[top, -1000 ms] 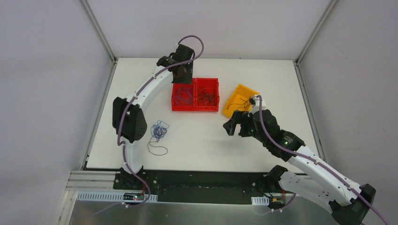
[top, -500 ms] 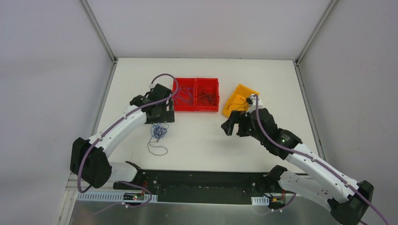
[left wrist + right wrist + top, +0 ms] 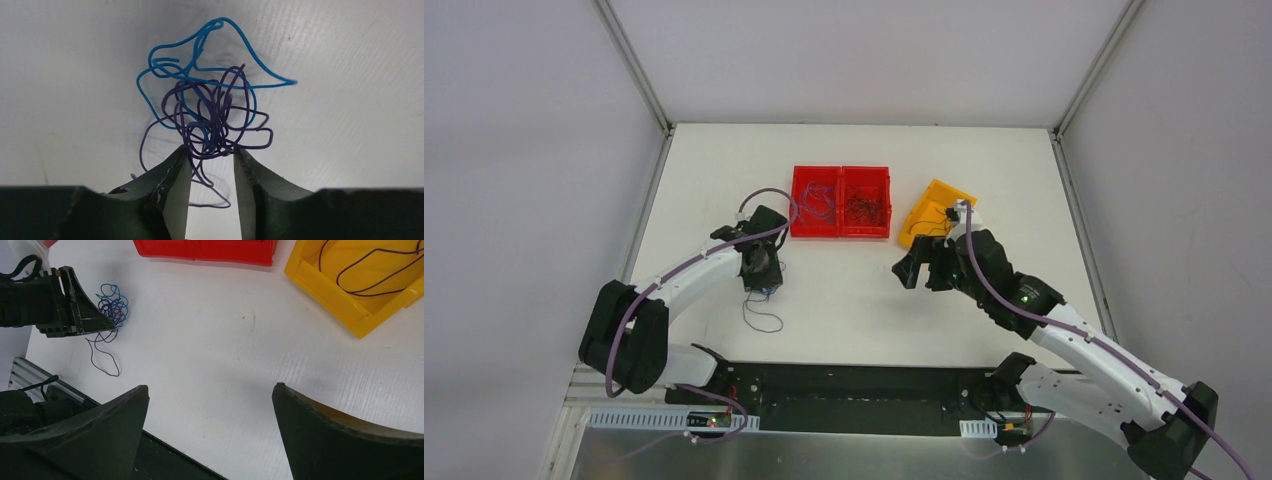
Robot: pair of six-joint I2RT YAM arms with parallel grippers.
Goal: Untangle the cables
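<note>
Left wrist, cables (image 3: 215, 120) knot at L gripper (image 3: 211, 151) tips, jaws apart

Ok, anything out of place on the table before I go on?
The yellow bin sits skewed, unlike the red bins squared beside it. Otherwise nothing: the cables lie bunched at the open left gripper.

Right pincer (image 3: 211, 387) spread wide; cables (image 3: 111, 305) tangled at left; yellow bin (image 3: 325, 295) upper right.

Table (image 3: 844, 290) matt, ribbed; red bins (image 3: 864, 232) glossy plastic; cables (image 3: 210, 115) smooth.
</note>
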